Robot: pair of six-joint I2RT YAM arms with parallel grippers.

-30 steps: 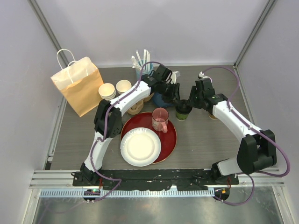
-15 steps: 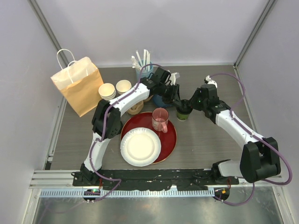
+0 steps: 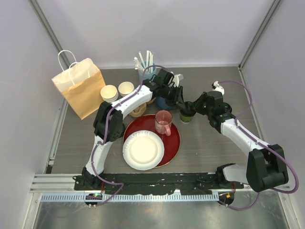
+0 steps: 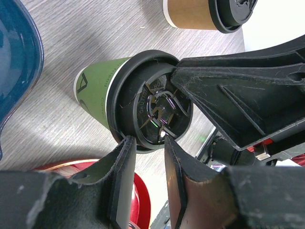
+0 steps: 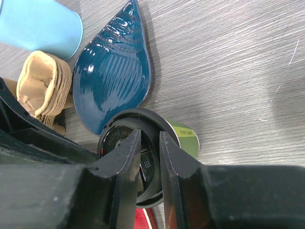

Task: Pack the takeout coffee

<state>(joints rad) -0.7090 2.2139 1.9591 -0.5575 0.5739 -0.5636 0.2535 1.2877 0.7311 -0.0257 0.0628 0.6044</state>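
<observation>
Far left, the tan paper carrier bag (image 3: 78, 88) stands well apart. At centre, the left gripper (image 4: 147, 142) hovers narrow-jawed at the lid rim of the green-sided paper coffee cup with a black plastic lid (image 4: 97, 88), upright on the table. The right gripper (image 5: 148, 134) has dropped lower and narrowed across that lid. Neither grip can be confirmed.

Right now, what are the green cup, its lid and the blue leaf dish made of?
The green cup is likely paper: matte printed side. Its lid looks like black plastic: moulded ribs, slight sheen. The blue leaf dish is probably glazed ceramic: glossy, with ridges.
</observation>
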